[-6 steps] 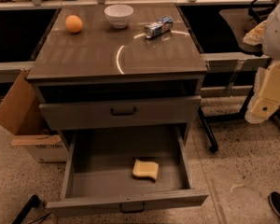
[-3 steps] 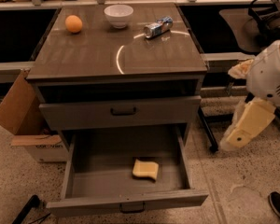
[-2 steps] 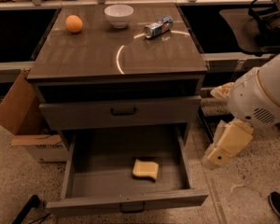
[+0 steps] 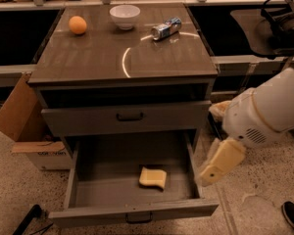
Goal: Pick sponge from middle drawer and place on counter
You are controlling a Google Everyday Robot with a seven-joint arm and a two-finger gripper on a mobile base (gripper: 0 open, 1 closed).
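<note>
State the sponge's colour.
Pale yellow sponge, camera view; claw hangs right of the middle drawer.

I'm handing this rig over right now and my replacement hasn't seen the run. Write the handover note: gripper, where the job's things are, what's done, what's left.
Gripper: low on the right, just outside the right wall of the middle drawer, not touching the sponge.
Sponge: flat on the drawer floor, near the middle, towards the front.
Middle drawer: pulled open.
Counter: an orange, a white bowl and a can on its side sit along the back.
Done: drawer open.
Left: reach in, grasp the sponge, lift it, set it on the counter.
</note>
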